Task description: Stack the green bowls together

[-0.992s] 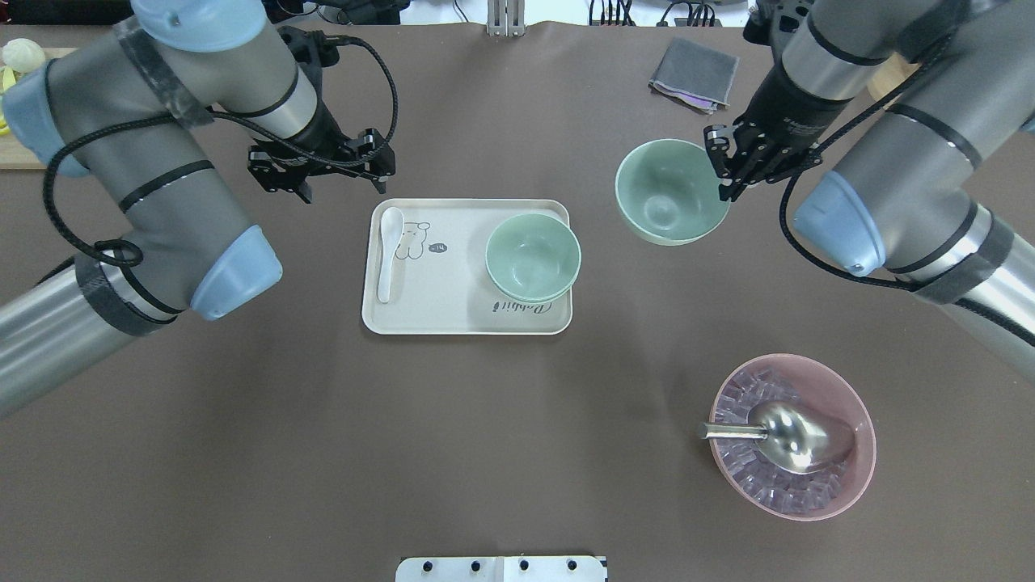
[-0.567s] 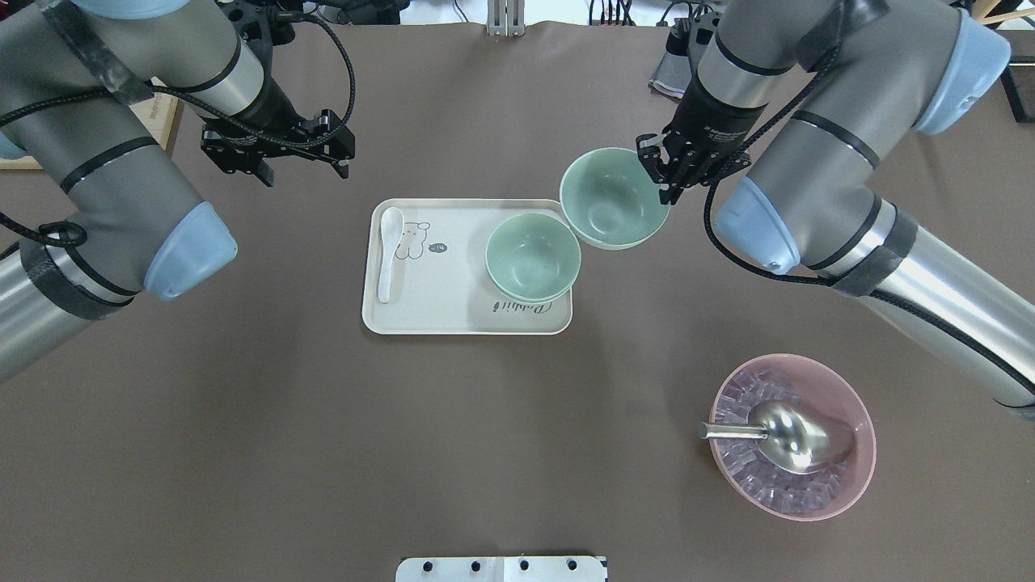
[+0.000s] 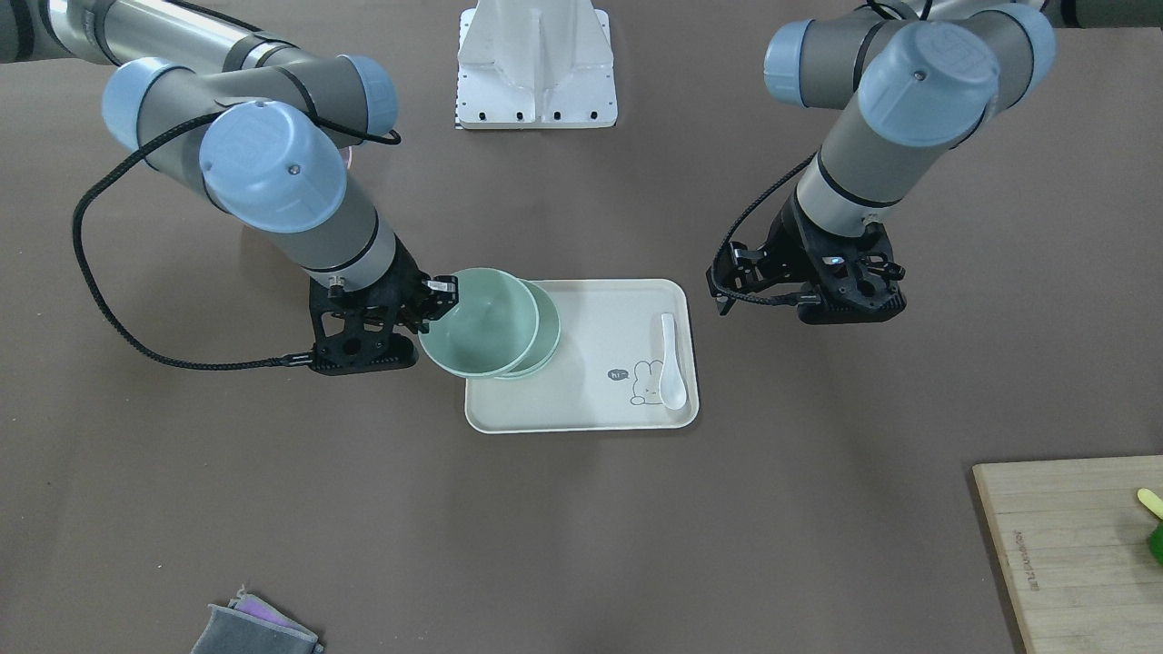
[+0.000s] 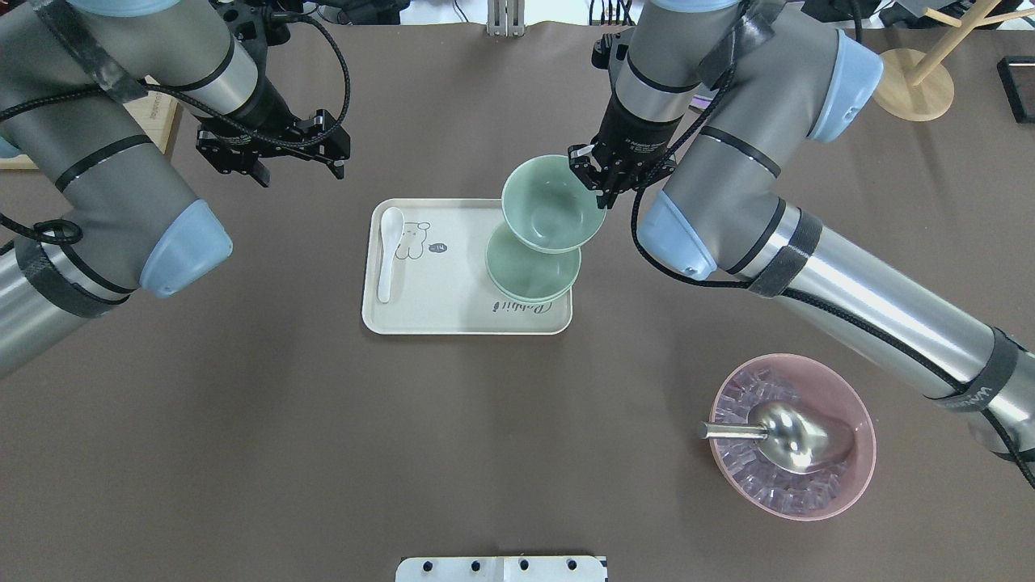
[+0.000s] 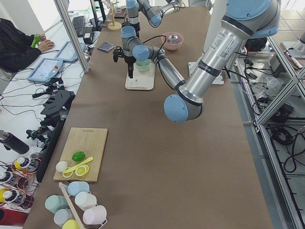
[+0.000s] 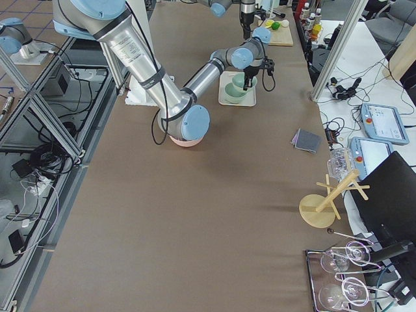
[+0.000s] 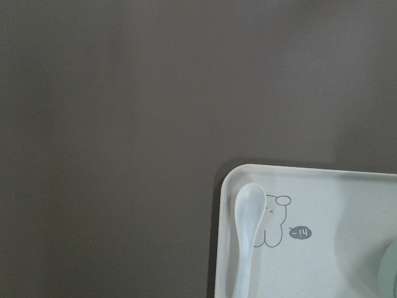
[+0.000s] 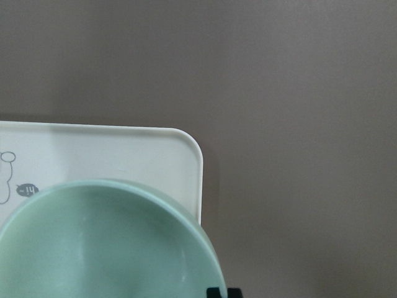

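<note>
My right gripper point(image 4: 602, 182) is shut on the rim of a pale green bowl point(image 4: 554, 202) and holds it in the air over the far right corner of the cream tray point(image 4: 453, 319). The held bowl partly overlaps the other green bowl point(image 4: 530, 279) on the tray's right end. In the front view the held bowl point(image 3: 477, 322) hangs in front of the other bowl. The right wrist view shows the bowl point(image 8: 105, 248) above the tray corner point(image 8: 124, 155). My left gripper point(image 4: 299, 171) is open and empty, beyond the tray's far left corner.
A white spoon point(image 4: 388, 250) lies on the tray's left end and also shows in the left wrist view point(image 7: 245, 236). A pink bowl point(image 4: 865, 453) with a metal scoop stands front right. A wooden stand point(image 4: 914, 89) is far right, and a grey cloth point(image 3: 254, 627) is at the far edge.
My right gripper has carried the green bowl leftward, from the open table right of the tray to over the other bowl. The left arm drew back to the left, then held still.
</note>
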Tool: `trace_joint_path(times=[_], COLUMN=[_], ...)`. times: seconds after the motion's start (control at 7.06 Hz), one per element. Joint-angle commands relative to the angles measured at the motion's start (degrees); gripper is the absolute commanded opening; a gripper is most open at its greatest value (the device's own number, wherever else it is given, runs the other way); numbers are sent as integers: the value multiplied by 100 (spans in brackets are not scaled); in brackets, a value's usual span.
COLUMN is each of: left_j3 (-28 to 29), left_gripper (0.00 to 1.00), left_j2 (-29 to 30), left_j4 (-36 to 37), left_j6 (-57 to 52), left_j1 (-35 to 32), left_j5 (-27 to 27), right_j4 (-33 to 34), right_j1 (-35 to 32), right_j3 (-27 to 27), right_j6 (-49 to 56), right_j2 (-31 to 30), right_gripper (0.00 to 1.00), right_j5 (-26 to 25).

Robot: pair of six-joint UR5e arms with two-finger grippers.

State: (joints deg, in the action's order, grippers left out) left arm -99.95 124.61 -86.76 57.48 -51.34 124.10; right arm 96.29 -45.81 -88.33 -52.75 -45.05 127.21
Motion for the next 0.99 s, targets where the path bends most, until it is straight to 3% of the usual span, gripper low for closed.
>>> trace_joint_path(times=[0.0, 0.85], left_j3=[28, 37], left_gripper=[98, 98], left_j2=[-7, 2], left_j4=[-16, -25], left_j6=[0, 0], left_j1=[10, 10], left_j5=[0, 0], right_j4=[-5, -23], right_j1=[292, 477], right_j3=[9, 210], right_j6=[-121, -113], right_j2=[41, 5], right_gripper=[0, 0], right_j5=[-240, -311])
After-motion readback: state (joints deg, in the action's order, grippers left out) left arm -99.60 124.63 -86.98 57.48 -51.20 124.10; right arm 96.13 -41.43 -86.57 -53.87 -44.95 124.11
